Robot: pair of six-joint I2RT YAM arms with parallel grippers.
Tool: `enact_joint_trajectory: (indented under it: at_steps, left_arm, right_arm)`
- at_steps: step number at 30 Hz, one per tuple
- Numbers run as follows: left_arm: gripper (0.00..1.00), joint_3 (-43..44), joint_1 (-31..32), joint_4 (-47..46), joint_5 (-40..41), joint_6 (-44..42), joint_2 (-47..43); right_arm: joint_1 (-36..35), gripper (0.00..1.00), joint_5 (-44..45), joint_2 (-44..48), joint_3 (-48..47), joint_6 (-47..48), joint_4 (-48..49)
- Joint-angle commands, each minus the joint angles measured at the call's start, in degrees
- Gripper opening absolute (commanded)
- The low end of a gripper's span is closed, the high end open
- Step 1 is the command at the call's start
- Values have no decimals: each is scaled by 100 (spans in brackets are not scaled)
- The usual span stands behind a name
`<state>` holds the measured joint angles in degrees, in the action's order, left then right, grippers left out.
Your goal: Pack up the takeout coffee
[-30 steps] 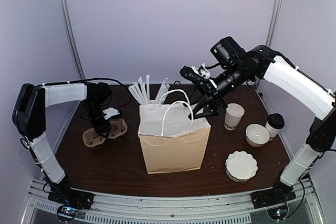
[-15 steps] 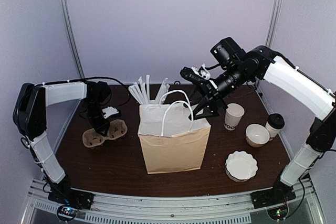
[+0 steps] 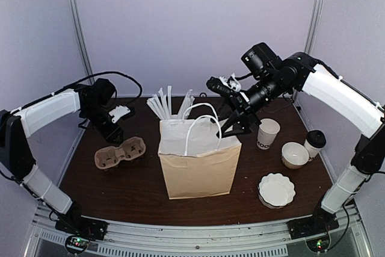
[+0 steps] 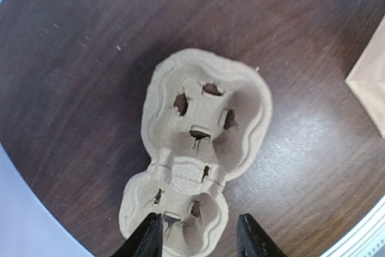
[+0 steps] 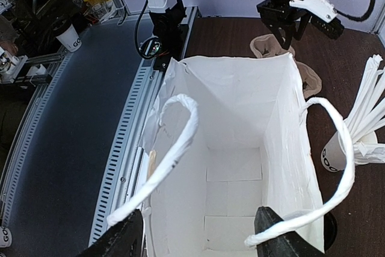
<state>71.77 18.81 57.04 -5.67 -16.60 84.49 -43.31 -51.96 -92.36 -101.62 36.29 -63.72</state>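
The takeout coffee [image 3: 314, 142], a white cup with a black lid, stands at the table's far right, away from both grippers. A brown paper bag [image 3: 198, 164] with white handles stands open mid-table; the right wrist view shows its white inside [image 5: 234, 167] holding nothing. My right gripper [image 3: 236, 127] hovers open over the bag's right top edge, its fingers straddling the opening [image 5: 198, 236]. My left gripper [image 3: 113, 133] hangs open above the pulp cup carrier [image 3: 120, 153], holding nothing [image 4: 201, 239]; the two-cup carrier [image 4: 204, 130] lies flat below it.
A lidless white cup [image 3: 267, 133], a white bowl [image 3: 294, 154] and a stack of white plates [image 3: 277, 189] sit right of the bag. A cup of white straws [image 3: 171, 103] stands behind the bag. Walls close in the back and both sides.
My left gripper has lifted off the cup carrier and drawn up and back to the left; the carrier stays on the table. The right arm has not moved.
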Motion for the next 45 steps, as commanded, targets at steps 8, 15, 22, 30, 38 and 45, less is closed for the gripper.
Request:
enact_joint_trajectory:
  at_steps: [8,15,22,30,38,45]
  left_arm:
    - [46,43,-47,-30,469,-348,1450]
    - [46,13,-61,-39,585,-379,1685]
    - [45,-3,-103,-38,708,-436,1847]
    - [40,30,-158,-47,787,-433,1963]
    - [31,147,-138,55,686,-305,1790]
    - [30,330,-1,305,317,17,695]
  right_arm:
    - [16,67,-45,-71,-174,113,-175]
    - [22,67,-59,-63,-156,131,-184]
    - [20,66,-75,-49,-156,140,-206]
    - [17,66,-49,-7,-101,177,-202]
    - [16,66,-4,72,-68,172,-184]
    - [73,78,206,155,-365,224,-440]
